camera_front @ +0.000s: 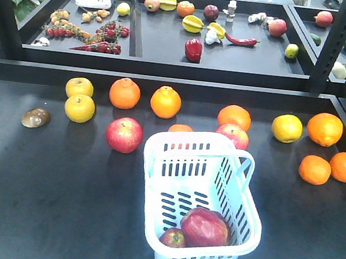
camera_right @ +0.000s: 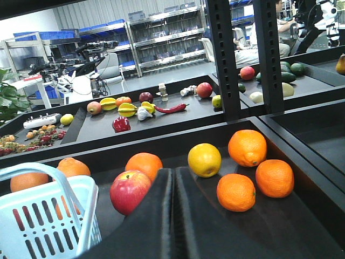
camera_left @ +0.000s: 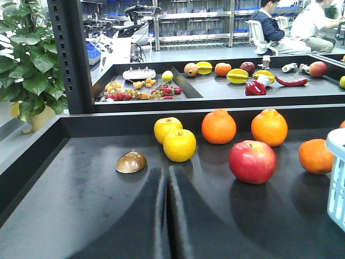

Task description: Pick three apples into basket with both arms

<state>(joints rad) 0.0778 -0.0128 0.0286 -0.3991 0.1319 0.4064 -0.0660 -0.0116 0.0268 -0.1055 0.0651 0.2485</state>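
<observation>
Basket (camera_front: pixel 199 200) on black table (camera_front: pixel 49 191), right of centre, near front edge; one loop handle (camera_front: pixel 241 167) raised on its right side. Inside, at near end: three apples, a large dark-red one (camera_front: pixel 206 227), another partly hidden behind it, and a small one (camera_front: pixel 173 237).

On table, outside basket: red apple (camera_front: pixel 124 134) just left of basket's far corner, apart from it. Second loose apple (camera_front: pixel 234 135), red with pale patches, just behind basket's far rim, partly hidden by it. Oranges behind: two at centre rear (camera_front: pixel 125 93) (camera_front: pixel 165 102), one (camera_front: pixel 234 117) just behind second apple, one (camera_front: pixel 180 129) peeking over basket rim, three at far right (camera_front: pixel 325 129) (camera_front: pixel 315 170) (camera_front: pixel 345 167). Yellow pears: two at left rear (camera_front: pixel 79 87) (camera_front: pixel 79 108), one at right (camera_front: pixel 287 128). Brown domed object (camera_front: pixel 36 117) at far left, well apart from fruit.

Left gripper (camera_left: pixel 167 216): dark fingers together, only a thin seam between them, holding nothing, low over table, pointed toward nearer pear.

Right gripper (camera_right: pixel 173 216): fingers together likewise, nothing held; apple just left of tips, basket further left, oranges to right.

Rear tray (camera_front: pixel 170 36) beyond table: mixed produce, red pepper (camera_front: pixel 193 49), starfruit (camera_front: pixel 193 24), chilli (camera_front: pixel 241 40).
</observation>
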